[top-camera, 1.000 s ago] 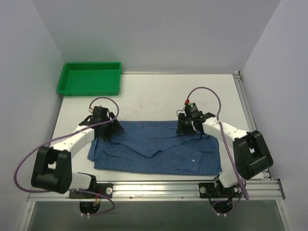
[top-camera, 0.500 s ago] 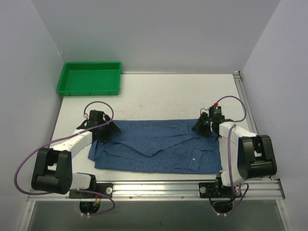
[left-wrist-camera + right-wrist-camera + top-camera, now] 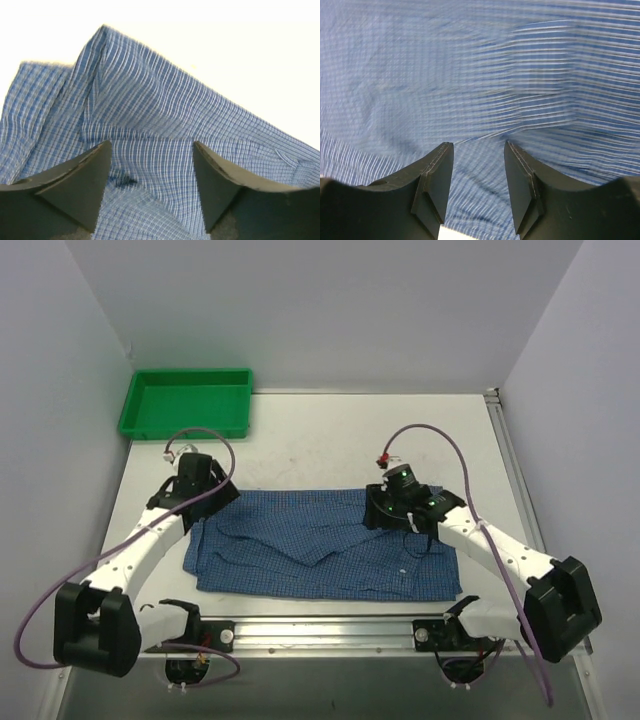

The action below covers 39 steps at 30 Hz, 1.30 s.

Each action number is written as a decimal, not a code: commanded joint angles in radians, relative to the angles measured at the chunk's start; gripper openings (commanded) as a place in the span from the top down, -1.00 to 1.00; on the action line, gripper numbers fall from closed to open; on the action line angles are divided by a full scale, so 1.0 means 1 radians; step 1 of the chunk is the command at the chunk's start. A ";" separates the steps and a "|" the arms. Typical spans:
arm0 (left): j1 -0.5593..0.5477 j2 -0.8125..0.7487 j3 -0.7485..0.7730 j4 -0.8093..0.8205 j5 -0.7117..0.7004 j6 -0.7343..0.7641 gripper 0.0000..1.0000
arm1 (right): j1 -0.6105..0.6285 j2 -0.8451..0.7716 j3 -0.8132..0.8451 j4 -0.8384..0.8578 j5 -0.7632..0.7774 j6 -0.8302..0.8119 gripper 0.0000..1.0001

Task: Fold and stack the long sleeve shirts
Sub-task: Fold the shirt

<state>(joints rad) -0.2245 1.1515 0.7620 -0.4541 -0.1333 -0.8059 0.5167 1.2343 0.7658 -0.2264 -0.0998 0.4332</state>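
The blue fine-checked shirt [image 3: 330,545] lies spread across the near half of the white table, partly folded, with a small white button showing near its right side. My left gripper [image 3: 205,502] is open just above the shirt's far left corner; in the left wrist view [image 3: 151,165] the checked cloth [image 3: 150,100] lies between and beyond its fingers. My right gripper [image 3: 385,512] is open over the shirt's far edge, right of centre; in the right wrist view [image 3: 479,165] the cloth [image 3: 470,75] fills the frame and looks blurred. Neither gripper holds cloth.
A green plastic tray [image 3: 185,403] stands at the far left corner of the table. Grey walls close in the left, back and right. A metal rail [image 3: 330,630] runs along the near edge by the arm bases.
My right gripper swung from the shirt's far right corner leftward, back to the far edge right of centre. My left gripper shifted slightly up and left. The shirt lies much the same.
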 commanded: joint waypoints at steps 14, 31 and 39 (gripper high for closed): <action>0.042 0.468 0.205 0.195 -0.078 -0.007 0.13 | 0.071 0.215 0.127 0.059 0.045 0.001 0.13; 0.099 0.449 0.171 0.146 -0.126 -0.042 -0.53 | -0.075 0.117 0.018 0.007 0.086 -0.076 0.13; -0.064 0.176 0.123 -0.010 -0.241 -0.058 -0.75 | 0.041 0.111 0.073 -0.138 0.124 -0.169 0.12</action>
<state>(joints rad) -0.2310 1.4174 0.9043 -0.3855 -0.3119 -0.8532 0.5022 1.3449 0.7872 -0.2584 -0.0242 0.3218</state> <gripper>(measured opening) 0.867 0.438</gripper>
